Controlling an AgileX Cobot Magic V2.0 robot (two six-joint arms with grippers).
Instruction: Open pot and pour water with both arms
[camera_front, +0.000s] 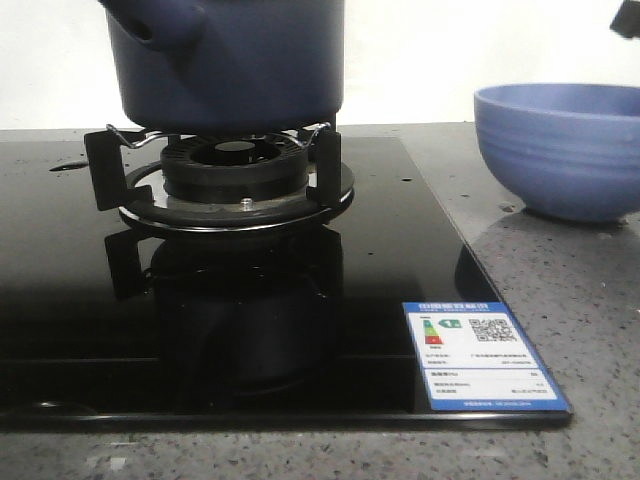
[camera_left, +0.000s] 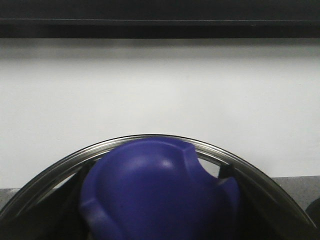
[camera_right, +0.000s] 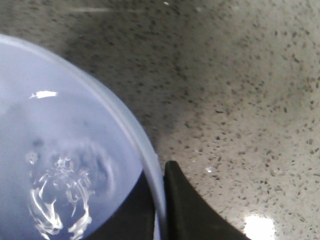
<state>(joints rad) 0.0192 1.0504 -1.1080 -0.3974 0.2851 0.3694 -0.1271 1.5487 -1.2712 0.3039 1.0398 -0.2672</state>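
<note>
The dark navy pot (camera_front: 235, 75) stands on the burner's metal supports (camera_front: 235, 165), its hollow side stub (camera_front: 150, 25) toward the left and its top cut off by the front view. In the left wrist view a blue lid knob (camera_left: 155, 190) fills the space between the dark fingers of my left gripper (camera_left: 160, 205), which is shut on it. The lid's metal rim (camera_left: 150, 137) arcs behind it against a white wall. My right gripper (camera_right: 159, 175) is shut on the rim of the periwinkle bowl (camera_right: 65, 165), one finger inside and one outside. Water shimmers in that bowl.
The black glass stove top (camera_front: 250, 300) carries a blue-and-white energy label (camera_front: 480, 355) at its front right corner. The bowl (camera_front: 565, 150) rests on the speckled grey counter (camera_front: 580, 300) right of the stove. A dark arm part (camera_front: 628, 20) shows at the top right.
</note>
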